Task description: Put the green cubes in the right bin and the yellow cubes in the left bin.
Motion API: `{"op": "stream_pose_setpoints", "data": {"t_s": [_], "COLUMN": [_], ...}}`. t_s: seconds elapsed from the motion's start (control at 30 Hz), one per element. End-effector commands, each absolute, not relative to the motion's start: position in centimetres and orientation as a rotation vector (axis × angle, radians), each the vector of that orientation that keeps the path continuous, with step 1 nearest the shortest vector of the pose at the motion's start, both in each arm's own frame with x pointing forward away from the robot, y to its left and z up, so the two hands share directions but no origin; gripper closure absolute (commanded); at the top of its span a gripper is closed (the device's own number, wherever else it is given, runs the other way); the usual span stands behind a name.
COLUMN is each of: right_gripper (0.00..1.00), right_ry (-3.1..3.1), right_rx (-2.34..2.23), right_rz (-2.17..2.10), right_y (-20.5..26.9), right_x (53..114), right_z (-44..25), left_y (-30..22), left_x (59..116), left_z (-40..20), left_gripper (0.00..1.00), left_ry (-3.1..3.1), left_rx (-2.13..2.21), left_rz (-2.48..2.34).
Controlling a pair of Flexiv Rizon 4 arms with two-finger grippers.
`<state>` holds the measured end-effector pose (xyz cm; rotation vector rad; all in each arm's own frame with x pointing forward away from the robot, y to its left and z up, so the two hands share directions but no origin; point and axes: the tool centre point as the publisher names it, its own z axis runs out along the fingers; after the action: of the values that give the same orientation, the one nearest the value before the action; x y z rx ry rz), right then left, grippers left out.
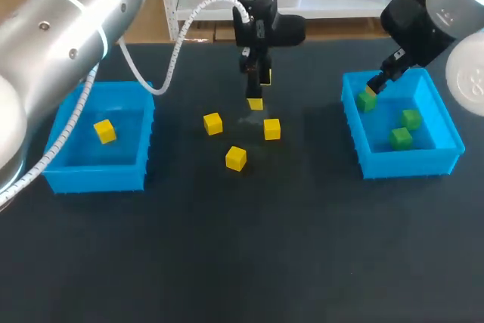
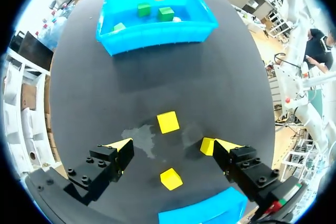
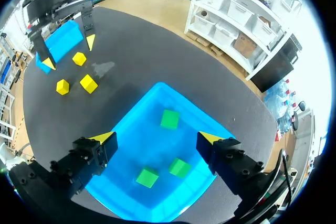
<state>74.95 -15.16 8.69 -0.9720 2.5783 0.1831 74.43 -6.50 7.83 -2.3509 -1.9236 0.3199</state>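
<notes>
Hovering wide open and empty, my left gripper (image 2: 173,145) points straight down over three loose yellow cubes (image 2: 168,121), lying flat at different angles. My right gripper (image 3: 157,139), equally spread and empty, hangs above the right bin (image 3: 131,114) holding three green cubes (image 3: 169,119). One yellow cube (image 1: 105,131) sits in the left bin (image 1: 98,175).

Bright, even overhead lighting. Soft shadow beside the right bin (image 2: 157,32); pale glare patch on the dark counter (image 2: 210,87).
</notes>
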Motion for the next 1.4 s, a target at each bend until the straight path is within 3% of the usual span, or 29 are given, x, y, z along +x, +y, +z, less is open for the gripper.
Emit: {"op": "stream_pose_setpoints", "data": {"t_s": [0.03, 0.5, 1.4], "right_gripper": [0.00, 0.00, 0.00], "right_ry": [2.577, 2.577, 2.577], "right_rx": [-0.973, -0.973, -0.973], "right_rz": [0.185, 0.185, 0.185], "right_y": [-15.2, -15.2, -15.2], "right_x": [74.9, 74.9, 74.9], "right_z": [8.7, 8.7, 8.7], "left_y": [-6.8, -4.6, -5.8], "left_x": [75.5, 78.0, 77.8], "left_z": [7.6, 8.7, 7.8], "left_gripper": [0.00, 0.00, 0.00], "left_ry": [-1.823, -1.954, -1.911], "left_rx": [-2.230, -2.168, -2.180], "left_rz": [0.457, 0.467, 0.450]}}
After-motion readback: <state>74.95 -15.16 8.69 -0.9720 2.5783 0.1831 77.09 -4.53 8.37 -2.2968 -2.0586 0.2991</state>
